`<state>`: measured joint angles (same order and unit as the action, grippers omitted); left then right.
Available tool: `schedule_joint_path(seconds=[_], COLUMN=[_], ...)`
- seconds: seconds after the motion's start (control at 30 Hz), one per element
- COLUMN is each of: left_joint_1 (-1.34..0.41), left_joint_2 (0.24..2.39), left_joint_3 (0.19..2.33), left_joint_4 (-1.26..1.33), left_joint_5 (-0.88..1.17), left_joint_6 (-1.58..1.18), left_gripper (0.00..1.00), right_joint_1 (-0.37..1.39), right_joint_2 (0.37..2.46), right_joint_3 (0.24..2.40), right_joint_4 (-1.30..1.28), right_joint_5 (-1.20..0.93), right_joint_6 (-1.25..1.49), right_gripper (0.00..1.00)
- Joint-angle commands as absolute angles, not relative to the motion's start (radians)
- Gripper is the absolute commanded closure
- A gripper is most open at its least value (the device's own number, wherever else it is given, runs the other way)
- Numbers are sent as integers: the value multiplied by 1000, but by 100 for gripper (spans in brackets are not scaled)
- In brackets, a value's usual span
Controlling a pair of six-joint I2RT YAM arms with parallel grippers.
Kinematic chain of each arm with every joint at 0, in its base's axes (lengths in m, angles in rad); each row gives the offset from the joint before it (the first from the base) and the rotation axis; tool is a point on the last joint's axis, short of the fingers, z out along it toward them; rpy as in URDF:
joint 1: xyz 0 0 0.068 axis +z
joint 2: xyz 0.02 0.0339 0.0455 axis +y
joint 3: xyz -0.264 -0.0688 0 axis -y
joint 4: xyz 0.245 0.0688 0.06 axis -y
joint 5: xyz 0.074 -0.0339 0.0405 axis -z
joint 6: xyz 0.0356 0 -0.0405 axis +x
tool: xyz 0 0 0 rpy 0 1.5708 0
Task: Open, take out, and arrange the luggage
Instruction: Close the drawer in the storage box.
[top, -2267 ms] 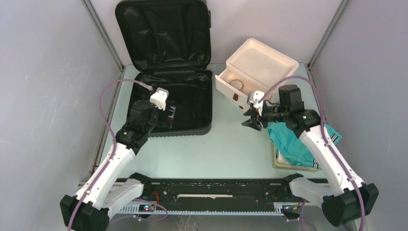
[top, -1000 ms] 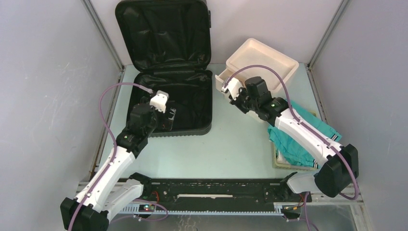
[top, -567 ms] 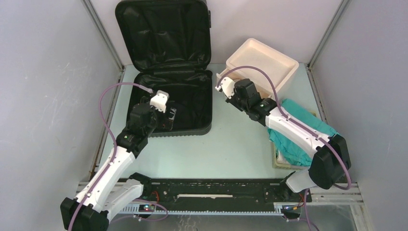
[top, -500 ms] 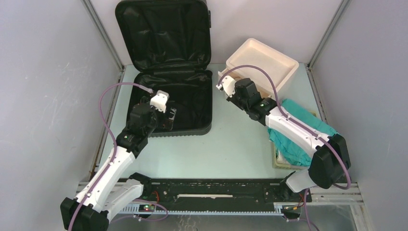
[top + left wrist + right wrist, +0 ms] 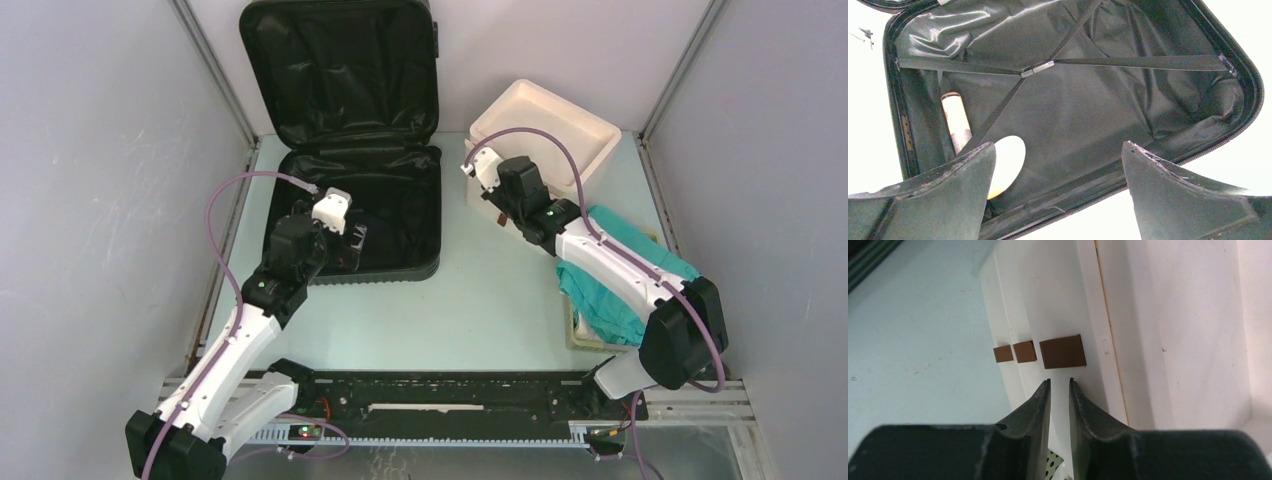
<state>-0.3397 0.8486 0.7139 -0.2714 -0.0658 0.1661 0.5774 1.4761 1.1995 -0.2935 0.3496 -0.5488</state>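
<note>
Seen from above, the luggage (image 5: 385, 215) lies open at the far left of the table (image 5: 480, 290), its base flat and its lid propped upright against the back wall. The left gripper (image 5: 1058, 145) hovers over the near rim of the base, jaws spread wide with nothing between them. Under the crossed straps (image 5: 1037, 68) a pale tube (image 5: 957, 122) lies close to one side wall of the lining. A pale oval object (image 5: 1007, 152) sits just beside its near end, partly hidden by a finger. The right gripper (image 5: 1059, 381) is at the front of the white drawer box (image 5: 1158, 340), fingers a narrow gap apart and holding nothing, just below a brown pull tab (image 5: 1062, 351). The step in hand looks like pushing the drawer shut. To do it well, the right gripper should probably push the drawer's front until it is flush
</note>
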Motion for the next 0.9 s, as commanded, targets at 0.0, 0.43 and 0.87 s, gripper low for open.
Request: schedule_joint_path(seconds=[0.0, 0.43, 0.87], left_joint_1=[-331, -331, -331], left_joint_2=[835, 830, 829], left_joint_3=[713, 716, 717], left_joint_4=[-245, -246, -246], left_joint_5=[-45, -30, -20], left_joint_6=[174, 170, 168], left_gripper=[1, 0, 0], right_joint_1=[531, 509, 372], right_joint_2=[1484, 1467, 1368], right_joint_3=[1205, 1207, 1374], right_joint_4=[-257, -325, -742], right_joint_5=[378, 273, -639], right_joint_6=[-555, -555, -575], right_gripper=[72, 55, 43])
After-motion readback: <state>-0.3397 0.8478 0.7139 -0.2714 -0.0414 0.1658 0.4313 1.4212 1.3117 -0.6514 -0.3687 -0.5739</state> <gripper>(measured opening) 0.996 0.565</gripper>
